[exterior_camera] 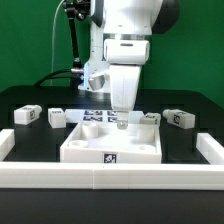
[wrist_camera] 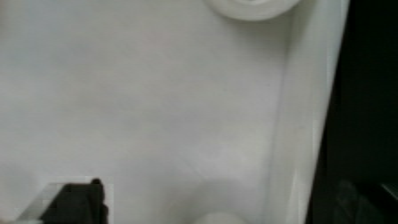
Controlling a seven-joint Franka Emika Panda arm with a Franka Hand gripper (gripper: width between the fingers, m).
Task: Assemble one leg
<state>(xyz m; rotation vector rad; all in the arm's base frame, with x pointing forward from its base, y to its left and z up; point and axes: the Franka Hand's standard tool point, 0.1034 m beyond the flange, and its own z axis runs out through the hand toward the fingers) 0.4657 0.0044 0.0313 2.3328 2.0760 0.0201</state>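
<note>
Leg (exterior_camera: 57,118) is seen lying on the black tabletop (exterior_camera: 200,105) just beside the white square piece (exterior_camera: 110,145), on the exterior view's left. A second leg (exterior_camera: 27,115) is laid farther out on that side, and a third leg (exterior_camera: 180,119) lies off the piece's right. The end effector (exterior_camera: 120,120) is held low over the piece's rear part; it is open wide.

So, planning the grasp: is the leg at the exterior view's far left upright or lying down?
Lying down: the leg rests lengthwise on the black table, clearly wider than tall.
</note>
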